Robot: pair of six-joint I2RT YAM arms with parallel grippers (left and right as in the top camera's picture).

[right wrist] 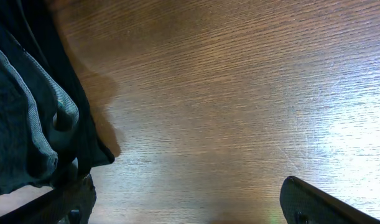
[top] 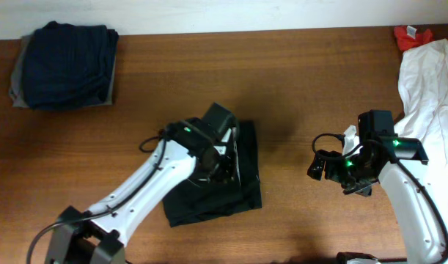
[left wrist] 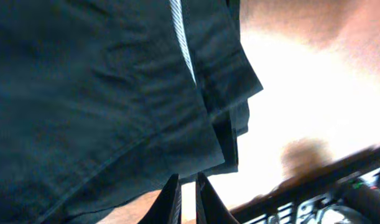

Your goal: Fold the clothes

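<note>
A large black garment lies folded into a rough rectangle at the table's middle. My left gripper hovers over its upper right part. In the left wrist view its fingertips stand a narrow slit apart, my left gripper holding nothing, just off the hem of the black cloth. My right gripper hangs wide open over bare wood to the right of the garment. The right wrist view shows my right gripper empty, with dark cloth at the left edge.
A navy folded piece rests on a grey one at the back left. A white garment sprawls along the right edge, with a small red one above it. The wooden table is brown.
</note>
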